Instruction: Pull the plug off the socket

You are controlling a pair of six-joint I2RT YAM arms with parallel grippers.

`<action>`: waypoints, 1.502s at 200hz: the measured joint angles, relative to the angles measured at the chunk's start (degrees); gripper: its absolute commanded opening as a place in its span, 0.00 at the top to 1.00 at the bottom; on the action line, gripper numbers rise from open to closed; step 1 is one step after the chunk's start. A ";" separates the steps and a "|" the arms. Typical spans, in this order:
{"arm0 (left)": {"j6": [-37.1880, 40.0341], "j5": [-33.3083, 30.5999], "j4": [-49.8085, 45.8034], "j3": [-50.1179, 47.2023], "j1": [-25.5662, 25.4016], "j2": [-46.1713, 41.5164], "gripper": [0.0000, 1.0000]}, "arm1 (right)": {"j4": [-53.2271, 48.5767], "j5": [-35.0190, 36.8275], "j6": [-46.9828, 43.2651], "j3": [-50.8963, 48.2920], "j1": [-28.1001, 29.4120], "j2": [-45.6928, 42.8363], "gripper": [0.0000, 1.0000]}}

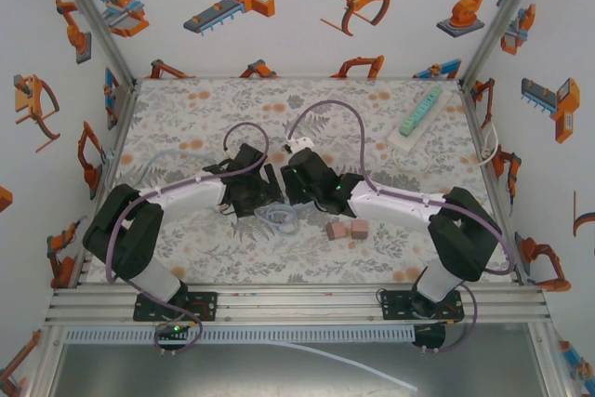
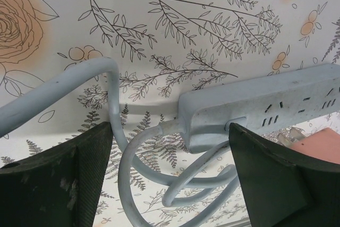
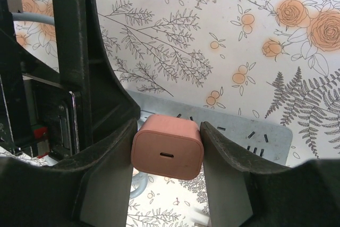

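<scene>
- A floral tablecloth [image 1: 186,109] with orange blossoms and grey fern sprigs covers the table. White walls [image 1: 297,34] stuck with orange robot-arm pictures close it in on three sides, with metal posts in the far corners.
- The pale socket strip [image 2: 255,104] lies in the middle of the cloth, where the two arms meet.
- The pink plug [image 3: 167,152] is out of the socket strip, held by the right gripper [image 3: 169,131], whose jaws are pressed against its two sides.
- The left gripper [image 2: 170,131] straddles the cable end of the socket strip with its jaws apart. One of its fingers [image 2: 271,179] is close against the strip's side and the other stands clear.
- The strip's cable [image 2: 133,168] curls in loose loops beside that end, under the left gripper.
- Two small pink blocks [image 1: 346,229] rest just to the right of the socket strip, on its near side.
- A second strip [image 1: 416,118], white with green sockets, lies well apart from the socket strip, toward the far right corner.
</scene>
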 measured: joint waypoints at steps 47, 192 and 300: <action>0.48 -1.16 -1.55 0.02 -0.11 -0.70 0.17 | -0.42 1.25 0.28 0.00 0.00 -3.08 0.71; 31.04 0.81 0.70 0.00 -1.07 -29.66 0.10 | -10.60 17.22 12.72 -8.81 -9.49 -27.69 0.73; 70.77 25.73 -8.15 -0.90 -3.48 -43.63 0.03 | -38.77 -13.31 30.73 -16.68 -18.05 -38.01 0.74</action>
